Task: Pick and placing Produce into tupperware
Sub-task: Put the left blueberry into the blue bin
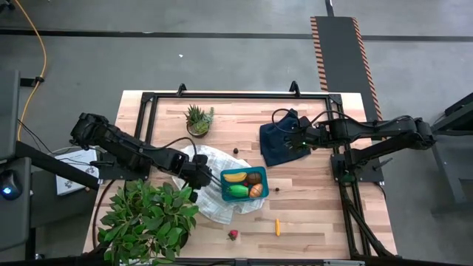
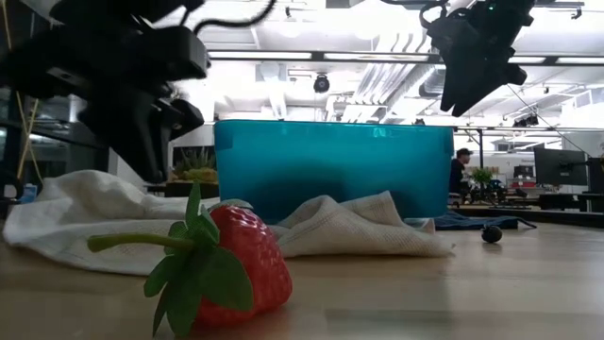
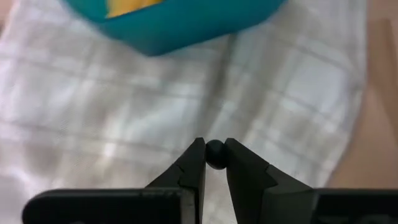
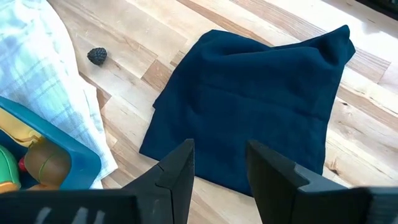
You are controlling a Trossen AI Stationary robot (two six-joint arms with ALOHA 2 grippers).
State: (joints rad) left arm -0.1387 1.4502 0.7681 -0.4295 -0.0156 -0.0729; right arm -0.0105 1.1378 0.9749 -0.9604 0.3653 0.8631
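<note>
The teal tupperware [image 1: 244, 185] stands on a white checked cloth [image 1: 214, 166] and holds a yellow banana [image 1: 235, 176], a green fruit [image 1: 238, 190], a brown round one and an orange wedge. Just left of the box, my left gripper [image 1: 202, 176] hangs over the cloth, shut on a small dark berry [image 3: 215, 154]. Loose on the table lie a strawberry [image 1: 233, 235], a tiny carrot [image 1: 278, 227] and two dark berries [image 1: 235, 150] [image 1: 277, 189]. My right gripper [image 4: 221, 152] hangs open above the dark navy cloth [image 1: 281, 142], nothing between its fingers. My left gripper pinches the dark berry [image 3: 215, 162] between the very tips of its two fingers [image 3: 196, 155]. The fingers slant down from the table's left side. The berry is lifted clear of the white cloth below it.
A big leafy plant [image 1: 148, 218] fills the near left corner, close to my left arm. A small potted succulent [image 1: 198, 120] stands at the far side. Bare wood lies between the tupperware and the near right edge.
</note>
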